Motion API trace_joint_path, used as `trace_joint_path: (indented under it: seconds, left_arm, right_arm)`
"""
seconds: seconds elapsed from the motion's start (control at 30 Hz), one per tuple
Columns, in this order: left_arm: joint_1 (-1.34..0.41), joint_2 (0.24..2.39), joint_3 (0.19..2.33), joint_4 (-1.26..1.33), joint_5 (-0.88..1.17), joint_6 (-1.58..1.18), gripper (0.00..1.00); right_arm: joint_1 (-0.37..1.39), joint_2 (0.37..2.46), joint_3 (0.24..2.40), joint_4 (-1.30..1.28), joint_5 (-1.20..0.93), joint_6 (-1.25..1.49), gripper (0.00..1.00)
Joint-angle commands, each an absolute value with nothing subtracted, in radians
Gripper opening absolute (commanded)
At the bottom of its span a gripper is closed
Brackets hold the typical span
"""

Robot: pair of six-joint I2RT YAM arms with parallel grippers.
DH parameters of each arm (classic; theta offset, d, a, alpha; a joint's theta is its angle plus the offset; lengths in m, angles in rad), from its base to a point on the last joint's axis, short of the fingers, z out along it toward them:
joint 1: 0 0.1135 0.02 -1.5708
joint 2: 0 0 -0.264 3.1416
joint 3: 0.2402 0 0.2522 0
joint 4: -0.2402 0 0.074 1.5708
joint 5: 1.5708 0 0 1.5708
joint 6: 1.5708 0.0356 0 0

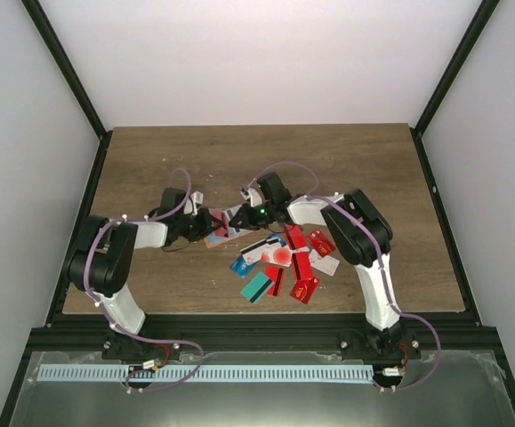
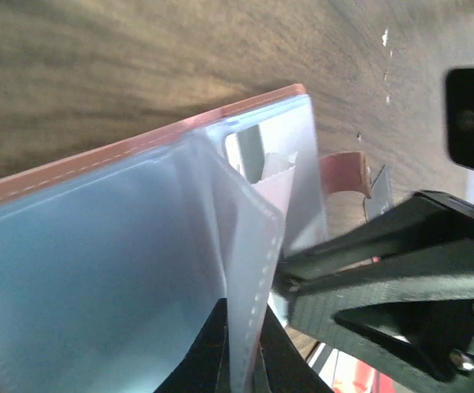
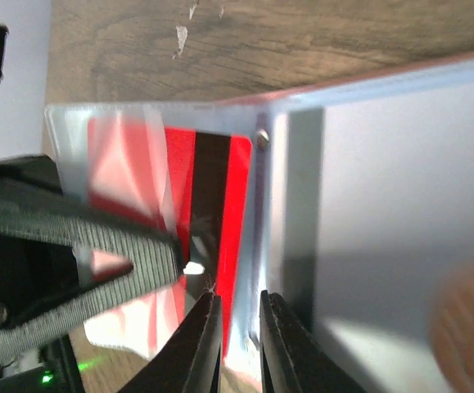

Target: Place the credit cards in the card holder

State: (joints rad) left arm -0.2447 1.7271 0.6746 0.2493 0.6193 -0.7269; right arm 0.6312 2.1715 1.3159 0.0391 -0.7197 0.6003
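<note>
Card holder [image 2: 122, 246] is found open at mid-table, just left of centre in the overhead view, with both of your arms converged on it. Its salmon outer edge runs diagonally across the upper left of the left wrist view, and the clear plastic sleeves fan out below that edge. Your left gripper [image 2: 241, 344], at the bottom centre of that view, has its fingers pressed nearly together on one clear sleeve leaf and holds it standing away from the others. Your right gripper [image 3: 238, 307], at the bottom centre of the right wrist view, is still partly open, with its fingers at the lower edge of a red card [image 3: 237, 196] with a black stripe. That card sits under clear plastic at the left of the frame, so it appears to be partly in a sleeve; how far cannot be told. The remaining credit cards [image 1: 285, 262] lie in a loose, overlapping heap on the wooden table [image 1: 257, 156], just right of the grippers and below centre in the overhead view.
</note>
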Motion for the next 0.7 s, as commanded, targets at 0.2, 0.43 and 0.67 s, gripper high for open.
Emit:
trace_joint_path:
  seconds: [0.2,0.43,0.67]
  left_arm:
    - [-0.241,1.686,0.893,-0.286,0.443,-0.436,0.04]
    - [-0.244,1.735,0.977,-0.428,0.414,-0.352,0.04]
    - [-0.258,1.732,0.979,-0.451,0.434,-0.340,0.04]
  right_arm:
    - [0.610,1.991,1.263,-0.112,-0.328,0.444,0.23]
    - [0.613,2.067,1.329,-0.091,-0.379,0.440,0.33]
    - [0.617,2.123,1.439,-0.114,-0.376,0.391,0.47]
